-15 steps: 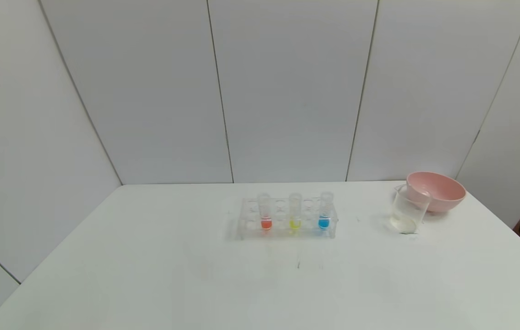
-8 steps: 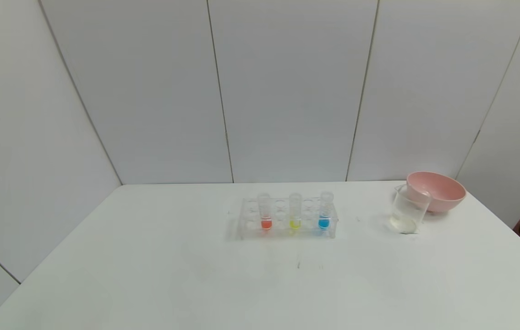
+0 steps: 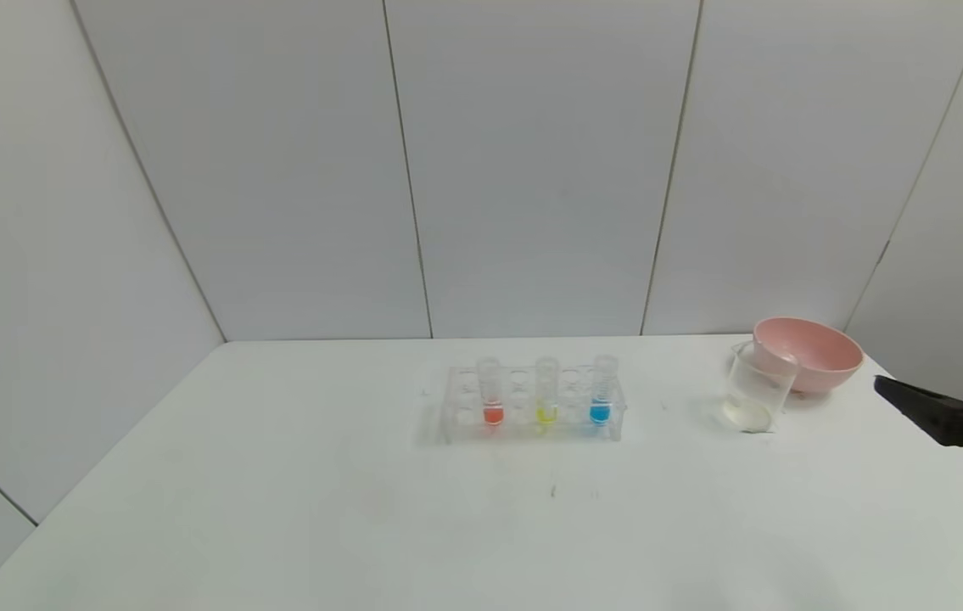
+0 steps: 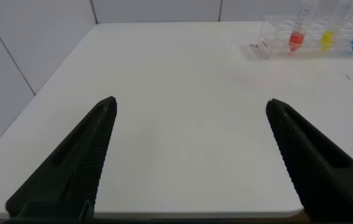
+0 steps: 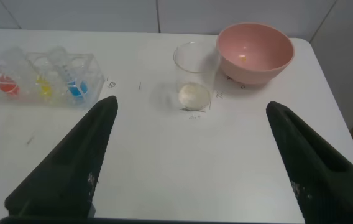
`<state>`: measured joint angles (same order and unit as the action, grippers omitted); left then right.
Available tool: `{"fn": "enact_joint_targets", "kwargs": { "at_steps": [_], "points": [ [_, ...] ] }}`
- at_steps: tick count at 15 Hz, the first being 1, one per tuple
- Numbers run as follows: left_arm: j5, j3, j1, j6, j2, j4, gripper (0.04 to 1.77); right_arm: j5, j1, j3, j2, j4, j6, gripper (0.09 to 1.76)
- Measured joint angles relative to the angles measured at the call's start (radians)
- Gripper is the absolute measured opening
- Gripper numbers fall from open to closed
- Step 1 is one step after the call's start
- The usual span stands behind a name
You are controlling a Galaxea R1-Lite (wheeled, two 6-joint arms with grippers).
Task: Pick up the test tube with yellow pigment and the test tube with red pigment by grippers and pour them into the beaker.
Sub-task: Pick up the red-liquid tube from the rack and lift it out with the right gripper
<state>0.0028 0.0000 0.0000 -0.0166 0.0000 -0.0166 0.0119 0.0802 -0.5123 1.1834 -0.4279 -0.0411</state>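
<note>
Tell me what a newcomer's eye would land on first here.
Three coloured tubes mid-table in the clear rack: red tube left, yellow tube middle, blue tube right. Then the pink bowl far right, behind the beaker. The right tool pokes in, open.

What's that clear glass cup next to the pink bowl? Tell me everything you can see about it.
That is the beaker, a clear, straight-sided vessel with a small pouring lip at its rim. It looks like glass or clear plastic. It stands upright on the white table, just in front of the pink bowl and well to the right of the tube rack. A pale, whitish patch shows at its bottom; otherwise it looks empty. Whether it touches the bowl cannot be told. No gripper touches it.
</note>
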Motion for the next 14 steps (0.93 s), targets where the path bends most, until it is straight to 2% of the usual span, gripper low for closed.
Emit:
{"fn": "enact_joint_targets", "kwargs": {
  "at_steps": [3, 9, 11, 14],
  "points": [
    [0.000, 0.000, 0.000, 0.000, 0.000, 0.000, 1.72, 0.110, 0.133, -0.034, 0.123, -0.035, -0.021, 1.71],
    [0.000, 0.000, 0.000, 0.000, 0.000, 0.000, 1.72, 0.428, 0.494, -0.131, 0.317, -0.032, -0.151, 1.71],
    [0.000, 0.000, 0.000, 0.000, 0.000, 0.000, 1.72, 0.508, 0.594, -0.171, 0.383, -0.036, -0.185, 1.71],
    [0.000, 0.000, 0.000, 0.000, 0.000, 0.000, 1.72, 0.580, 0.706, -0.243, 0.480, -0.032, -0.234, 1.71]
  ]
}}
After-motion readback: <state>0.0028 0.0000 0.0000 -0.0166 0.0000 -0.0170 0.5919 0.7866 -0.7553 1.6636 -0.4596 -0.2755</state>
